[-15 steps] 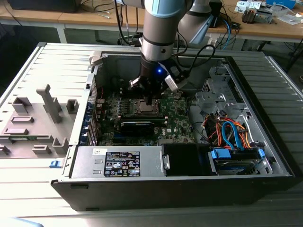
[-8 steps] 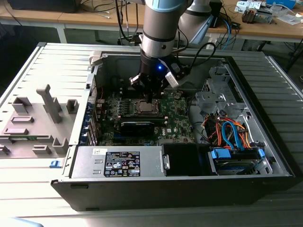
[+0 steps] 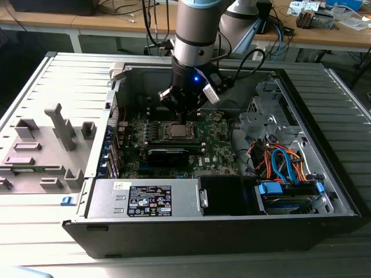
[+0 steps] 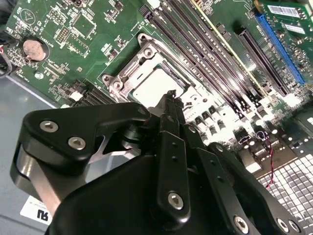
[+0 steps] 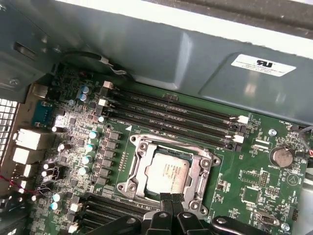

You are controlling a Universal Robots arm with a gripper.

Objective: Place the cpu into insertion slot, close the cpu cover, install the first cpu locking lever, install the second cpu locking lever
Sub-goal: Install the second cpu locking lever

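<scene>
Since the cpu (image 5: 168, 175) already lies in the insertion slot (image 5: 138, 147) with the cpu cover (image 5: 195, 172) down around it, I judge the levers are my work now. My gripper (image 5: 171, 198) hangs just over the socket edge, fingers (image 4: 168, 105) pressed together on nothing. I should push slowly and stay off the memory slots (image 5: 171, 117).

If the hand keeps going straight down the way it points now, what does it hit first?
Most likely the cpu cover at the edge of the insertion slot, right beside the seated cpu. The hand looks shut and pointed there in both wrist views; the remaining height is unclear.
</scene>
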